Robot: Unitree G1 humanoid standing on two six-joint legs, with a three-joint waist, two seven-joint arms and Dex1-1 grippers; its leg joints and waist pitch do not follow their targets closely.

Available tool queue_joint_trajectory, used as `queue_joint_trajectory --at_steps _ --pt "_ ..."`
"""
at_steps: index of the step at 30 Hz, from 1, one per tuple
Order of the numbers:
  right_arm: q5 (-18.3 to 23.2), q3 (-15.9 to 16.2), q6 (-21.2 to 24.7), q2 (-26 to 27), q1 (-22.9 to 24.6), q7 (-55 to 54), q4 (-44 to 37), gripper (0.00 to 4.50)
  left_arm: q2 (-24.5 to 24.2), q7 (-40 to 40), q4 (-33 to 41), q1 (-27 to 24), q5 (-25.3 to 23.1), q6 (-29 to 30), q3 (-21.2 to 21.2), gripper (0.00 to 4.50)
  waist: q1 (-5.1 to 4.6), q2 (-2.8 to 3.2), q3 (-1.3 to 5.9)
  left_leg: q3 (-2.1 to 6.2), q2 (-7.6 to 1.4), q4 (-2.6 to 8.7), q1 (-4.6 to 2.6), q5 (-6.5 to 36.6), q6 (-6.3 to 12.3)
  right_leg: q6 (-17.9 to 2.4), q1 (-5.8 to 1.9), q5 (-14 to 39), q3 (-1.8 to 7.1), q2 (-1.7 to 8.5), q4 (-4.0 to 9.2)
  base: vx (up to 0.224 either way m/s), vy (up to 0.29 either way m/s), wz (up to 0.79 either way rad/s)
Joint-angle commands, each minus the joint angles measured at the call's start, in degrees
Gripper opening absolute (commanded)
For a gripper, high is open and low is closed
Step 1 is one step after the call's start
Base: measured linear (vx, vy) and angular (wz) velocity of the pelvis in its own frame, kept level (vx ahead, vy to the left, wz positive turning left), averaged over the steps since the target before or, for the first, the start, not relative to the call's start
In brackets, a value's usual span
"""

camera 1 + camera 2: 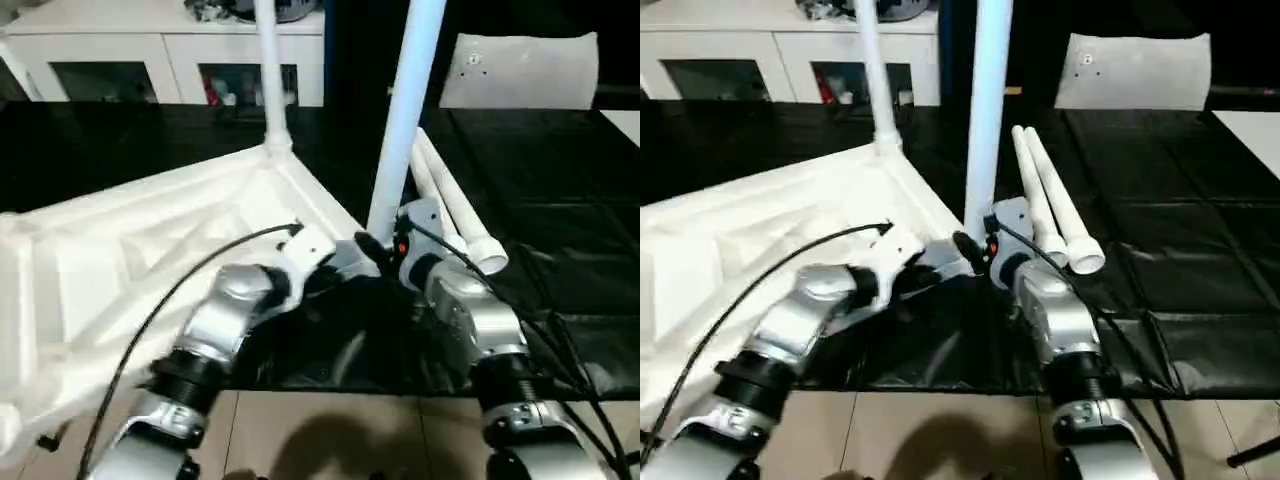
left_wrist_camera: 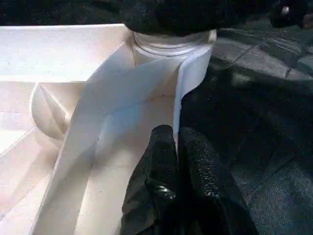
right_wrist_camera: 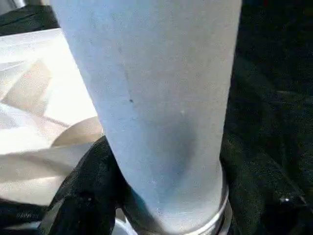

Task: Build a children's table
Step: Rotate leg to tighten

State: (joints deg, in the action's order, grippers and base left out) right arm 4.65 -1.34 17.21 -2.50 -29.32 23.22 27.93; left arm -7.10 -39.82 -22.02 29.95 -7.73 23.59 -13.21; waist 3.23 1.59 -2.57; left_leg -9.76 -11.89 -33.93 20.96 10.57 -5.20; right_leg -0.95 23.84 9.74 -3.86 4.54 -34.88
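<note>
**Q:** Silver forearms first — where do they end up?

**A:** Both reach toward the near corner of the table top (image 1: 120, 250), which lies upside down, ribbed side up, on the black-covered table (image 1: 560, 200). Left gripper (image 2: 177, 147): black fingers (image 2: 161, 191) pressed together, pinching the thin rim wall just beside the corner socket (image 2: 171, 41).

**Q:** Right gripper?

**A:** Right gripper (image 3: 166, 205) wraps the base of an upright leg (image 1: 405, 110) standing at that corner socket; black fingers (image 3: 88, 191) hug the tube on both sides. Whether the leg is fully seated, cannot tell; the fingers cover the joint.

**Q:** Other legs?

**A:** Second leg (image 1: 270, 70) stands upright in the far corner socket. Two loose legs (image 1: 1055, 205) lie side by side on the black cover, touching, just beside the right forearm.

**Q:** Background?

**A:** White cabinet (image 1: 160, 60) behind; flat white panel (image 1: 520, 70) propped at the far right.
</note>
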Motion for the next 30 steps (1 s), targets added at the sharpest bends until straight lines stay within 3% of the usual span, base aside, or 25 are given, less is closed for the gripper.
queue_joint_trajectory --at_steps 1,6,12,16,20,25,27,28,30 --pt "2.33 6.89 1.59 6.13 2.31 5.15 1.19 3.46 2.28 6.99 2.29 3.27 -0.52 -1.37 0.44 0.00 0.11 -0.29 3.54 -0.01 -0.40 3.96 0.04 11.51 2.08 -8.67 -3.35 16.47 2.03 2.68 4.91 0.000 0.000 0.00" --pt "3.64 4.74 -2.13 2.11 3.58 8.73 -1.94 3.90 -0.71 0.56 3.56 1.76 0.42 -4.59 -0.67 0.00 -0.75 -0.12 3.45 0.16 -0.26 4.04 0.04 14.18 2.28 -7.24 -3.28 20.82 1.88 2.79 5.59 0.000 0.000 0.00" --pt "5.90 3.10 -4.73 -5.81 6.75 18.31 -8.19 4.44 -6.36 -7.82 3.28 0.36 1.07 -9.98 -2.71 0.00 -0.20 -0.11 3.86 0.02 -0.60 3.66 0.07 10.41 4.17 -10.28 -3.55 10.63 2.07 2.64 4.55 0.000 0.000 0.00" --pt "7.33 3.13 -5.97 -11.45 8.59 26.16 -10.83 4.48 -9.69 -13.27 1.53 0.31 2.11 -14.09 -3.42 0.00 -0.02 -0.12 3.74 -0.10 -0.58 3.65 0.10 10.85 4.41 -11.08 -3.66 10.65 2.00 2.66 4.51 0.000 0.000 0.00" --pt "7.28 5.21 -7.50 -18.07 9.21 35.65 -11.95 4.48 -14.23 -22.98 -1.02 0.85 3.21 -20.54 -5.32 0.00 0.58 -0.14 3.56 -0.05 -0.76 3.81 -0.10 12.08 4.15 -10.59 -3.52 13.16 2.01 2.79 4.63 0.000 0.000 0.00" --pt "6.18 8.28 -9.03 -21.18 8.29 41.85 -11.24 4.48 -16.74 -29.39 -3.63 1.92 4.42 -24.26 -6.76 0.00 1.05 -0.22 3.49 -0.15 -0.79 3.83 -0.30 13.00 3.75 -10.23 -3.31 16.02 2.01 2.78 4.81 0.000 0.000 0.00" --pt "5.37 11.14 -10.85 -22.48 6.75 46.65 -9.48 4.48 -17.97 -35.45 -5.42 2.94 5.28 -26.94 -8.26 0.00 1.35 -0.58 3.63 -0.19 -0.88 3.77 -0.22 12.25 3.63 -10.47 -3.41 14.95 2.07 2.89 4.60 0.000 0.000 0.00" --pt "5.34 11.54 -11.13 -22.63 6.54 47.40 -9.24 4.48 -18.14 -36.22 -5.61 3.09 5.31 -27.30 -8.49 0.00 1.57 -0.33 3.71 -0.22 -0.94 3.74 -0.26 11.69 3.75 -10.87 -3.36 14.31 2.11 2.90 4.43 0.000 0.000 0.00" --pt "5.25 12.34 -11.61 -22.88 6.04 49.00 -8.66 4.48 -18.35 -37.78 -6.26 3.54 5.35 -28.40 -8.93 0.00 1.73 -0.43 3.70 -0.27 -1.02 3.68 -0.29 11.30 3.88 -11.34 -3.34 13.21 2.14 2.90 4.23 0.000 0.000 0.00"
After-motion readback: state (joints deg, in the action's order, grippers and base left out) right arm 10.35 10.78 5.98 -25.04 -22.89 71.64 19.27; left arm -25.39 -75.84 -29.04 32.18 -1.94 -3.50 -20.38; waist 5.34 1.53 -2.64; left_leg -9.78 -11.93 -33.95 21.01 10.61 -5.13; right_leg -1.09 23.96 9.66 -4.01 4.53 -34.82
